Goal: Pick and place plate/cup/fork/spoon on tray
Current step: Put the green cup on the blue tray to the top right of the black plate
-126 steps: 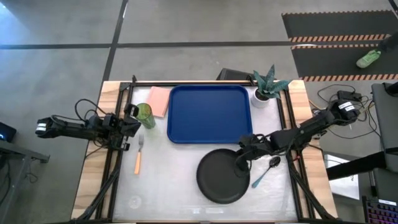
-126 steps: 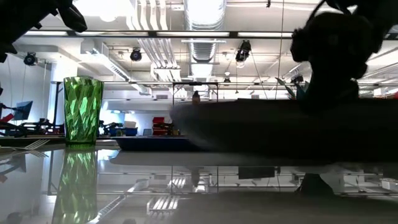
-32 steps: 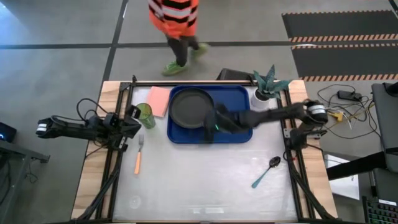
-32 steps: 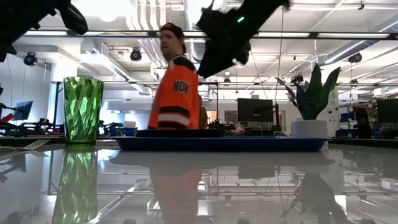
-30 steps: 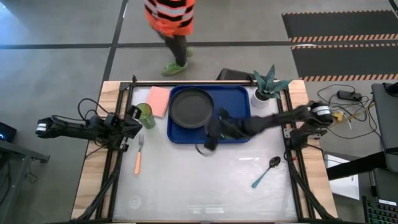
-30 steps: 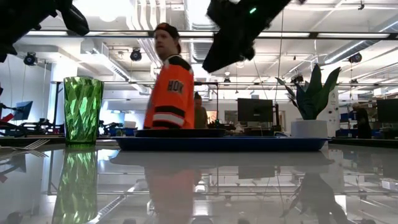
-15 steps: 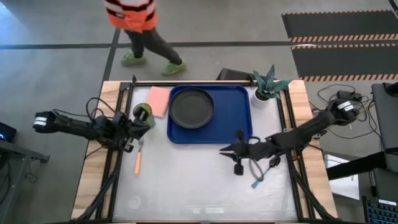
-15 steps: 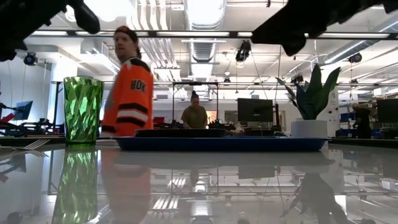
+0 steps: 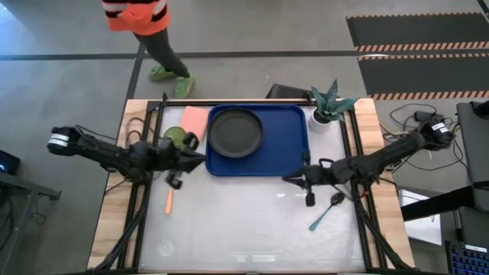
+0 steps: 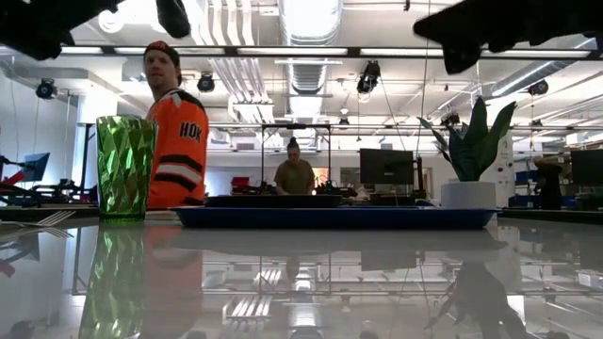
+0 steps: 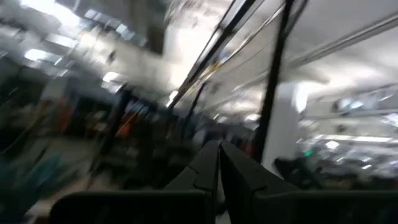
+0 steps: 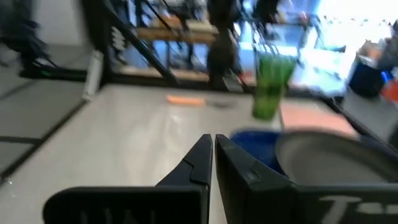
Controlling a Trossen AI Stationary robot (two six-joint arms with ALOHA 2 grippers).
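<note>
Black plate (image 9: 235, 131) sits on blue tray (image 9: 286, 145), far left part: done. Cup (image 9: 174, 137), fork (image 9: 169, 200), spoon (image 9: 328, 209) left on counter. L gripper (image 9: 177, 162) by cup, R gripper (image 9: 307, 185) near spoon; both w/ jaws together, empty.

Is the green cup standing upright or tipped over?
Upright. The green cup stands on its base on the table in the low view, beside the blue tray, not in it.

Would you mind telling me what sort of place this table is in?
Probably an open robotics lab or workshop: exposed ceiling ducts, monitors on benches behind the table, and hazard-striped floor mats.
</note>
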